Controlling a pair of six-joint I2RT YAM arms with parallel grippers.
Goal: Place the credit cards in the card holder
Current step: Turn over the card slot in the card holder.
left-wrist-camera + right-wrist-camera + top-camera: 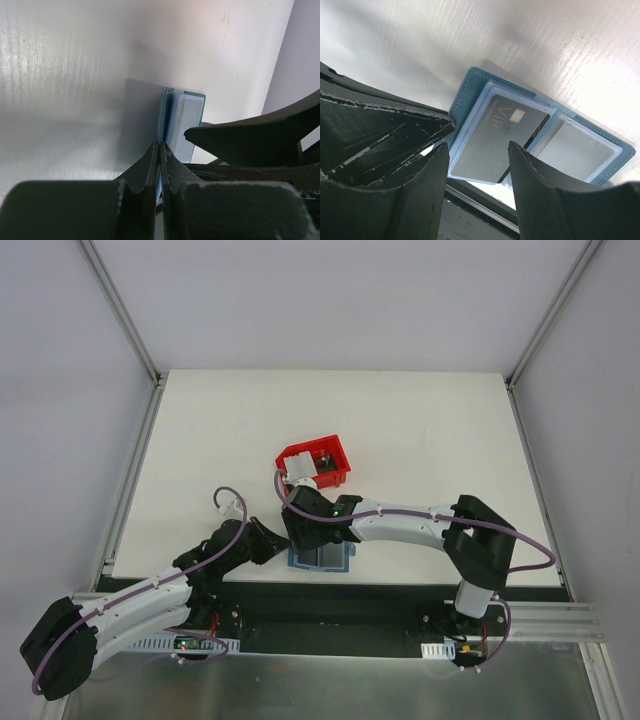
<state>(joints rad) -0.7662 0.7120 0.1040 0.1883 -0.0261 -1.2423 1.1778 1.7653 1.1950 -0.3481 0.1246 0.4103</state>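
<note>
Card holder (320, 559) is spread open flat on the table (420, 430), right at the near edge, between the two arms. Left fingers (150, 167) are fully closed, pinching the holder's left edge; the wrist view shows the teal cover and a pale blue inner pocket clamped edge-on between the tips. Right fingers (436, 182) are about half open and hang just above the open holder with nothing between them; from that wrist view the gap frames the left pocket. Dark grey card (495, 141) marked "VIP", with a small gold chip, lies in line with that left clear pocket; can't tell if it's fully seated or only resting on top. The right pocket looks greyish through the plastic; can't tell whether a card is in there. From the top view, both sets of fingers meet over the holder, left from the side, right from behind. Red bin (338, 462) sits further back on the table, just beyond the right wrist, apart from the holder, with something white in it, too small to identify.
</note>
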